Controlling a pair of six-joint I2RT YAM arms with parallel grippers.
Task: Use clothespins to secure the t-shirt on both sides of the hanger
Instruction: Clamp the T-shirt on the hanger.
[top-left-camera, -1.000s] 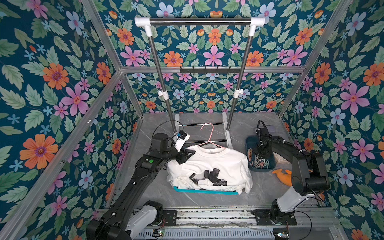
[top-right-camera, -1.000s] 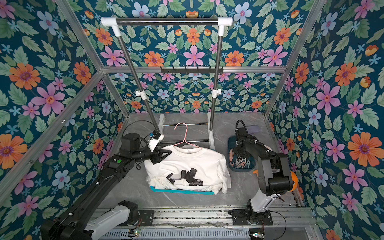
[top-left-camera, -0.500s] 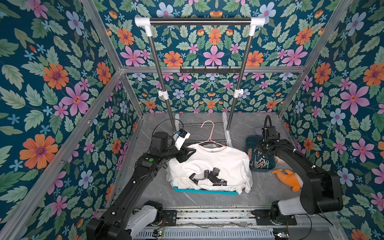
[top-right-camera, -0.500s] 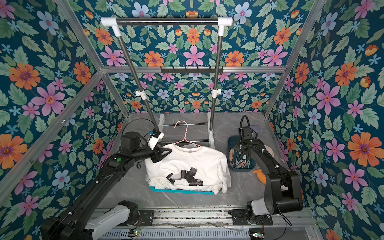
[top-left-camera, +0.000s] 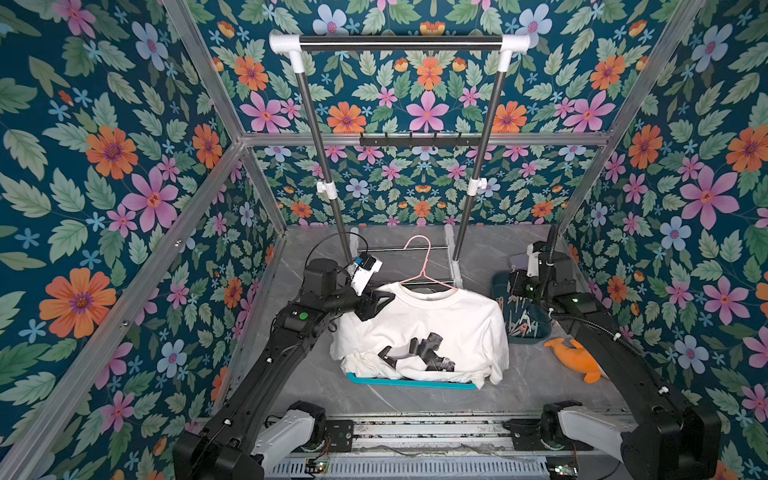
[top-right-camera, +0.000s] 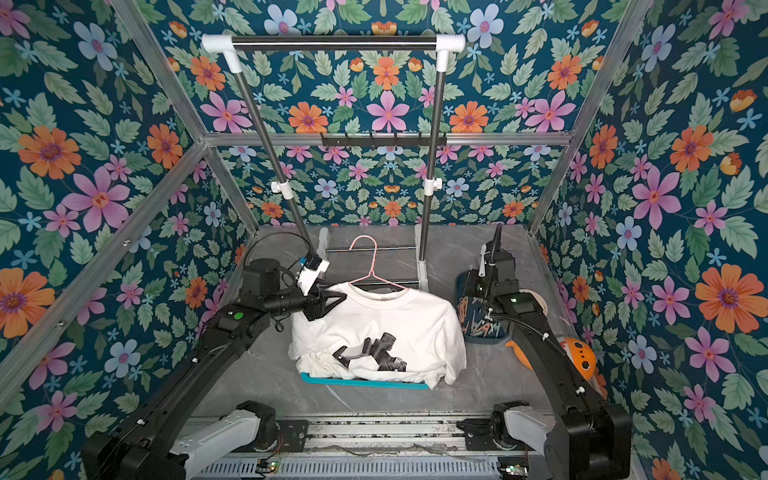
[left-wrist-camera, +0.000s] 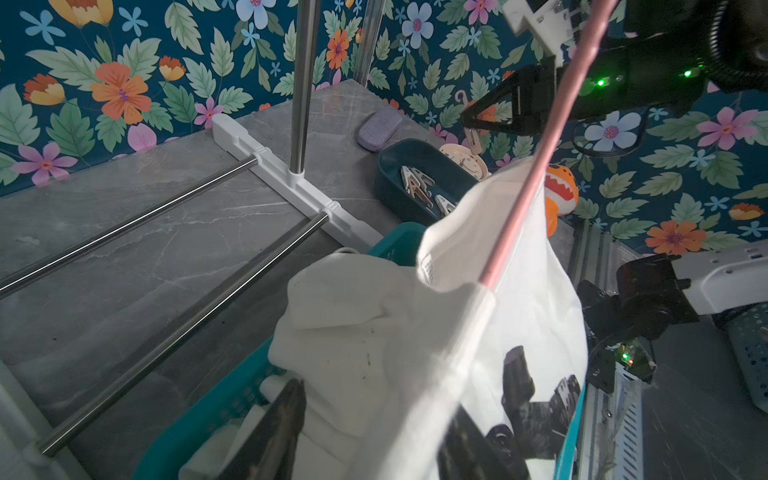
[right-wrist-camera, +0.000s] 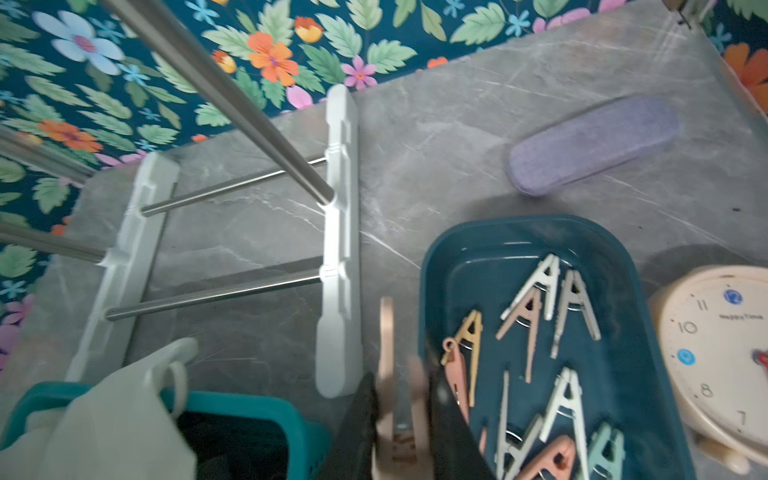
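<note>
- Right wrist view is showing one salmon-pink clothespin (right-wrist-camera: 386, 353) sitting between the fingers of the right gripper (right-wrist-camera: 400, 386), whose jaws are pressing in on it from both sides
- That held clothespin is lying with its long axis across the fingers at their tips, its hooked end pointing up
- It is hovering just beside the rim of one dark teal tray (right-wrist-camera: 619, 374), over the grey tabletop (top-left-camera: 532, 374)
- About ten loose clothespins (right-wrist-camera: 561, 399) are lying flat in the tray in white, beige, pink and mint; blur is making an exact count unsure
- Most are lying roughly along the tray's length with their legs splayed, and several are overlapping
- One white t-shirt (top-left-camera: 419, 328) is draping over one pink wire hanger (left-wrist-camera: 532, 174) and sagging onto one teal basket (top-left-camera: 411, 381)
- The hanger's hook is pointing toward the back wall, between the two uprights of the single rack (top-left-camera: 399, 41)
- Left gripper (top-left-camera: 382, 300) is clamping the t-shirt's shoulder, with cloth filling the gap between its jaws
- One clock (right-wrist-camera: 715, 345), one purple case (right-wrist-camera: 590, 141) and one orange toy (top-left-camera: 573, 357) are lying near the tray
</note>
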